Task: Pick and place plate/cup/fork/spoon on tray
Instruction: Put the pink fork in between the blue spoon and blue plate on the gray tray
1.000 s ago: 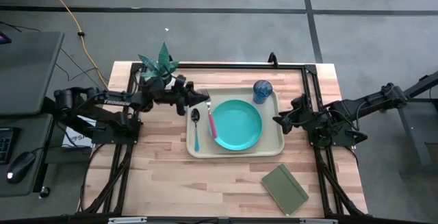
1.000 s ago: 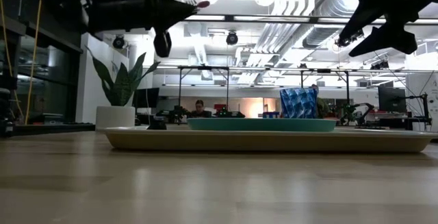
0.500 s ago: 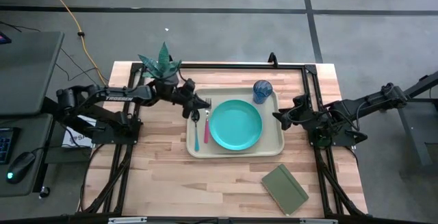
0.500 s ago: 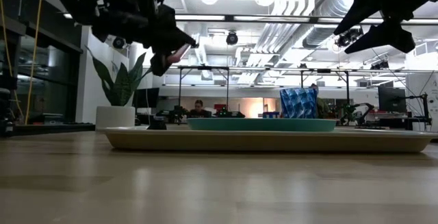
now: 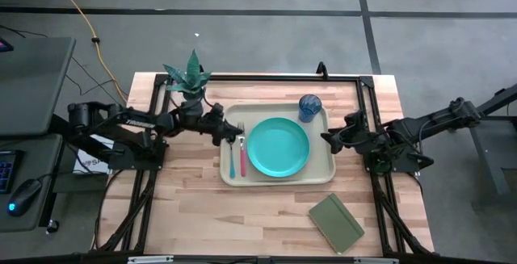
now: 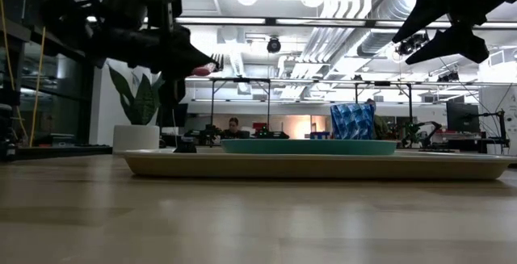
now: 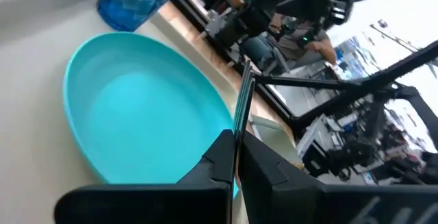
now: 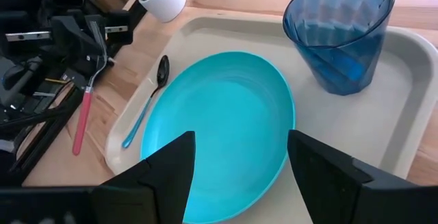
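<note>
The tray [image 5: 279, 173] is taken as the landmark, and it is seen lying flat on the wooden table [image 5: 202, 215]. A dark green notebook [image 5: 336, 223] is seen on the table near the tray's front right corner, apart from it. The plate [image 5: 279, 146] is seen resting flat in the middle of the tray. The spoon [image 5: 232, 159] is laid in the tray's left part, beside the plate. The fork [image 5: 241, 152] is seen above the tray's left part, between the spoon and the plate, and it is held up off the tray by its metal head. The left gripper [image 5: 229, 128] is closed tight on the fork, over the tray's left edge. The right gripper [image 5: 328, 140] is held in the air just past the tray's right edge, with its fingers partly open and nothing between them. The cup [image 5: 310, 106] is stood upright in the tray's far right corner. A potted plant [image 5: 188, 78] is seen on the table beyond the tray's far left corner.
</note>
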Action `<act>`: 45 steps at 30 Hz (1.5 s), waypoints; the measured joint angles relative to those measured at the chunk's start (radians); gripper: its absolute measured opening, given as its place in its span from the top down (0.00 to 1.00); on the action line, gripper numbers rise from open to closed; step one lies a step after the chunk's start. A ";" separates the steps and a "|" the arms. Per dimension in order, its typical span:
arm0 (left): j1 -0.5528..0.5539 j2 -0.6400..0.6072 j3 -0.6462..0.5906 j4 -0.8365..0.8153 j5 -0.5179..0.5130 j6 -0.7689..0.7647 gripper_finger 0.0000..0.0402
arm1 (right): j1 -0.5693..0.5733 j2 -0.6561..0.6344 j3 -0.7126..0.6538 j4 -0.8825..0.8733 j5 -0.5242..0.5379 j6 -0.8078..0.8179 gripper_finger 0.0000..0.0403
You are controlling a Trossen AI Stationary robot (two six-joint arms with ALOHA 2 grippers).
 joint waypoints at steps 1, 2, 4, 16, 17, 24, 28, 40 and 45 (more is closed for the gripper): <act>-0.010 0.000 -0.005 0.000 -0.017 -0.004 1.00 | 0.000 0.004 0.000 0.001 0.000 0.000 0.44; -0.019 0.000 -0.009 0.001 -0.026 -0.010 1.00 | 0.000 0.009 0.000 0.000 -0.001 0.000 0.44; -0.037 0.000 -0.016 -0.005 -0.046 -0.022 1.00 | 0.000 0.020 0.000 0.001 -0.004 0.000 0.44; -0.066 0.000 -0.018 -0.006 -0.061 -0.048 1.00 | 0.000 0.039 0.000 0.002 -0.040 -0.010 0.44; -0.066 0.000 -0.018 -0.005 -0.061 -0.049 1.00 | 0.000 0.039 0.000 0.002 -0.042 -0.010 0.44; -0.066 0.000 -0.018 -0.006 -0.037 -0.052 1.00 | 0.000 0.039 0.000 0.002 -0.056 -0.011 0.44; -0.066 0.000 -0.018 -0.027 -0.011 -0.055 1.00 | 0.000 0.039 0.000 0.002 -0.055 -0.011 0.44; -0.066 0.065 -0.018 -0.129 -0.054 -0.081 1.00 | 0.000 0.039 0.000 -0.007 -0.051 -0.011 0.44; -0.066 0.131 -0.018 -0.129 -0.072 -0.113 1.00 | 0.000 0.039 0.000 -0.007 -0.052 -0.011 0.44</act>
